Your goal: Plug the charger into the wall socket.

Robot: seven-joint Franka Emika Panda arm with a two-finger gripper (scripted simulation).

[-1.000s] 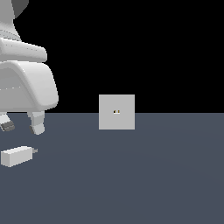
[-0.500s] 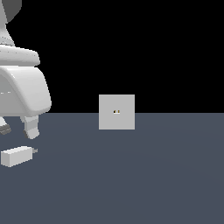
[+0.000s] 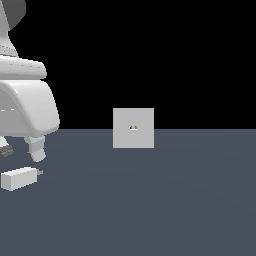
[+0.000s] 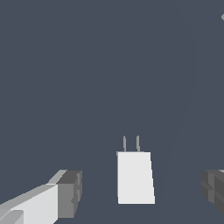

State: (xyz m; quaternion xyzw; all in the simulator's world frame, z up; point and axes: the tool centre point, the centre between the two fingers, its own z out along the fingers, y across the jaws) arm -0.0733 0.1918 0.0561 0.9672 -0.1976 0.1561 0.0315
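A: Where is the charger (image 3: 19,178)?

B: It lies flat on the tabletop (image 3: 165,200), prongs toward the wall socket (image 3: 133,128), which stands well apart from it.

A: And the pincer (image 4: 142,192)?

B: It hovers above, wide and empty, fingers (image 4: 68,192) straddling the block.

A: It should descend centred and close on the long sides, leaving the prongs free.

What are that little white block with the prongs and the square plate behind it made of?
Hard to say: it is a simulator's render. The charger looks like matte off-white plastic, flat and glossless, with thin grey prongs that may be metal. The wall socket looks like plain light-grey plastic, evenly shaded, with two tiny dark holes.
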